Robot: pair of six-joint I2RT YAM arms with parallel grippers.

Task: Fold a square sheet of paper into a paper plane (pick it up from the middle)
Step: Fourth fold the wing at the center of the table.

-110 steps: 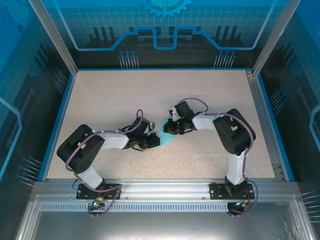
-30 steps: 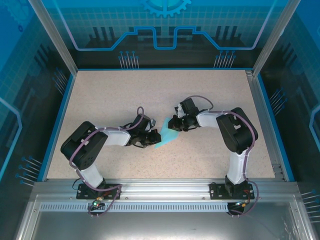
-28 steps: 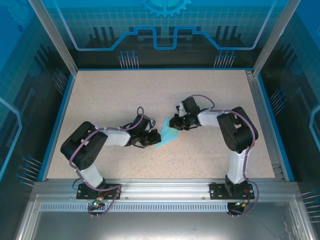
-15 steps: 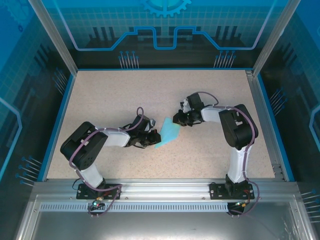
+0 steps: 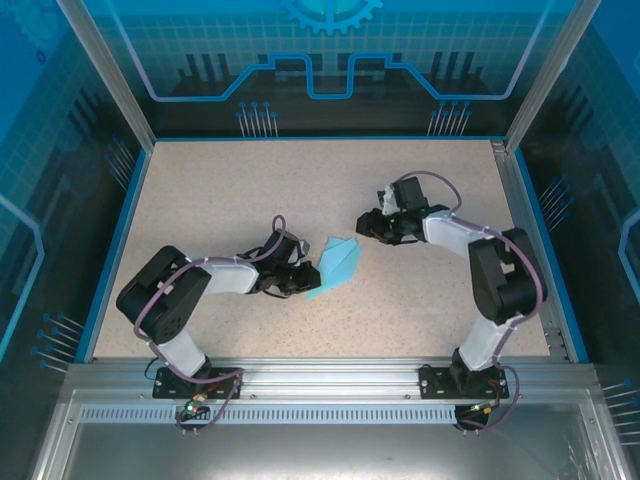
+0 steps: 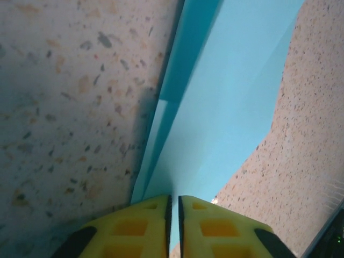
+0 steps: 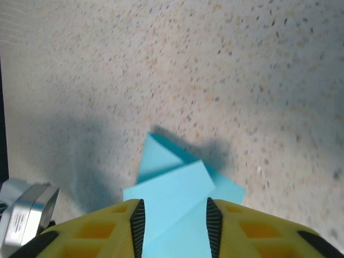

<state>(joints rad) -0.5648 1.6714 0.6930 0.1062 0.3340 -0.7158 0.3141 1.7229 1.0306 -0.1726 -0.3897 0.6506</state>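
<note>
The light-blue sheet of paper is folded into a narrow pointed paper plane (image 5: 336, 264) that rests on the speckled table near its middle. My left gripper (image 5: 303, 282) is at the plane's lower left end. In the left wrist view its yellow fingers (image 6: 145, 220) stand a thin slit apart with the plane's (image 6: 226, 107) paper showing between them. My right gripper (image 5: 366, 226) hovers just up and right of the plane, clear of it. Its jaws (image 7: 173, 212) are open, and the folded paper (image 7: 172, 185) lies below and ahead of them.
The speckled table (image 5: 230, 190) is ringed by a blue rim and metal frame posts (image 5: 530, 190). A metal rail (image 5: 320, 375) with both arm bases runs along the near edge.
My right gripper opened, let go of the paper and pulled back to the upper right. The left gripper stayed put, its jaws easing slightly. The plane stayed in about the same place on the table.
</note>
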